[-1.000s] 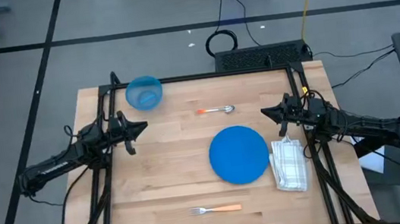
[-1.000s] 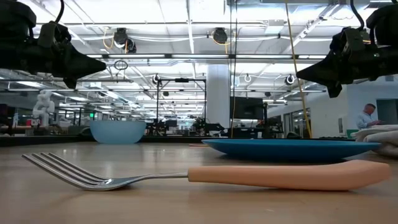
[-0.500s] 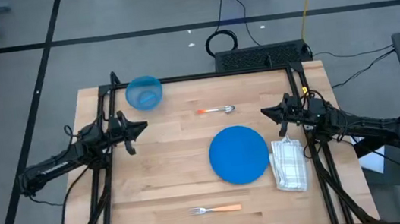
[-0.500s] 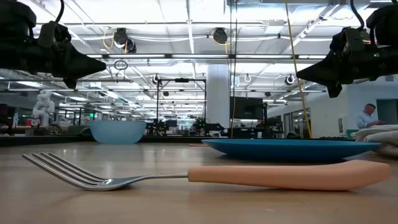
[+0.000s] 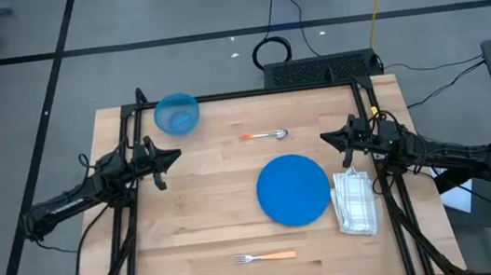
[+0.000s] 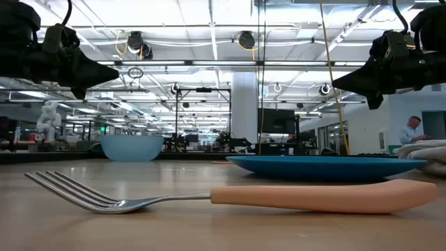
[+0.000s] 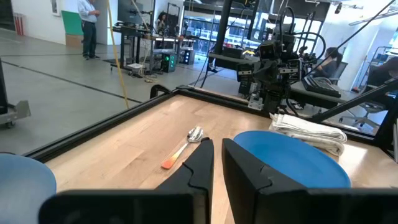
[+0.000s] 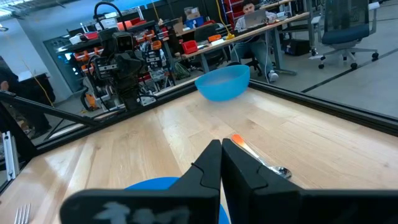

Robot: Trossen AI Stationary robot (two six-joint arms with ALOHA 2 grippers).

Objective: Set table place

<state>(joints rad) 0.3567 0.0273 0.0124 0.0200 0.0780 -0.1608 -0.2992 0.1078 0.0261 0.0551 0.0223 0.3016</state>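
- the tabletop [image 5: 210,226] of light wooden planks is lying inside a thin black frame, carrying all the items below.
- the blue plate [image 5: 294,189] is sitting right of the tabletop's centre; in the low view [image 6: 324,166] it is showing as a flat disc behind the fork.
- the folded checked cloth [image 5: 356,203] is lying just beside the plate's right edge, near the right side of the tabletop.
- the fork [image 5: 265,257] with an orange handle is lying near the front edge, below the plate in the high view, tines pointing left; in the low view [image 6: 230,196] it is filling the foreground.
- the spoon [image 5: 266,135] with an orange handle is lying behind the plate, apart from it, bowl end pointing right.
- the light blue bowl [image 5: 176,114] is standing at the back left corner, well apart from the other items.
- the left gripper [image 5: 169,156] is hovering above the left part of the tabletop, pointing toward the centre; its jaws are standing almost together with only a narrow gap, holding nothing, as the left wrist view [image 7: 217,163] is showing.
- the right gripper [image 5: 328,138] is hovering above the right part of the tabletop, behind the cloth, pointing toward the centre; its jaws are pressed nearly shut and holding nothing in the right wrist view [image 8: 221,163].
- both grippers are hanging clear of the tabletop in the low view.
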